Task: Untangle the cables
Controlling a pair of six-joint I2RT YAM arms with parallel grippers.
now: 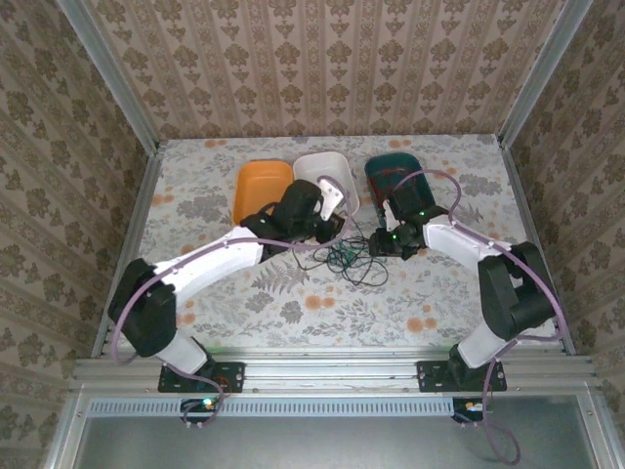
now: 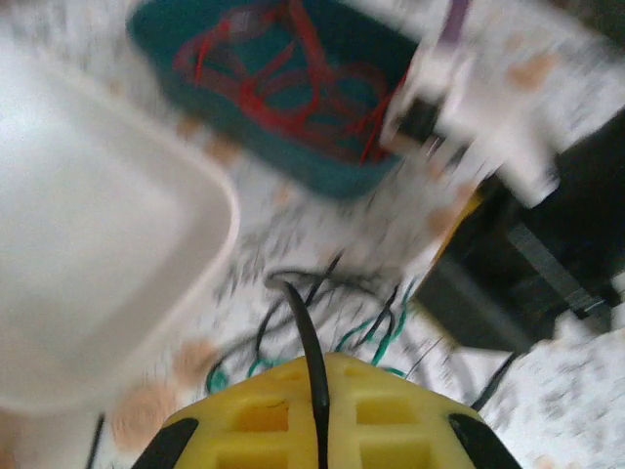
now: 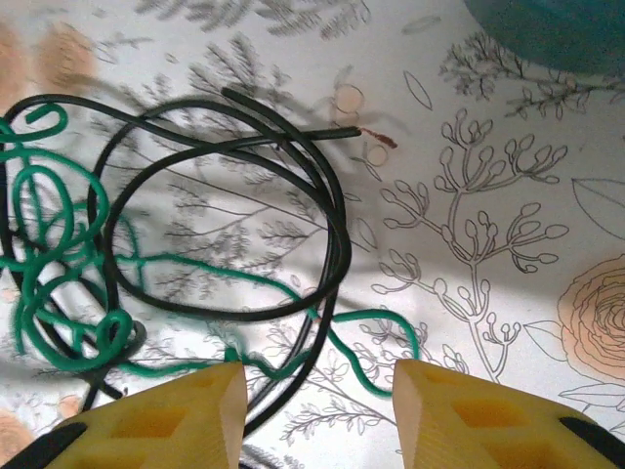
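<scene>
A loose tangle of black cable point(image 3: 225, 225) and green cable point(image 3: 59, 283) lies near the middle of the floral surface point(image 1: 293, 303), just on the near side of three trays.

The right wrist view lays it out sharply. The black cable curls in a wide double loop with one cut end pointing right. The thinner green cable bunches in tight curls at the left and sends a wavy strand across the loop. The right gripper point(image 3: 317, 376) hovers low over that strand, its yellow fingers apart and the green line lying on the surface between them.

The left wrist view, blurred, adds the far side of the scene. Red cables point(image 2: 283, 88) are heaped in curls inside a teal tray point(image 2: 332, 176), apart from the tangle, with a white tray point(image 2: 98, 244) to its left. Here the left gripper point(image 2: 317, 376) has its yellow fingers pressed together on a strand of the black cable, which rises from between them toward the tangle.

The top external view places it all. An orange tray point(image 1: 262, 191), the white tray and the teal tray stand in a row at the far side. The tangle shows small and dark between the two grippers, with the left arm reaching in from the left and the right arm from the right.
</scene>
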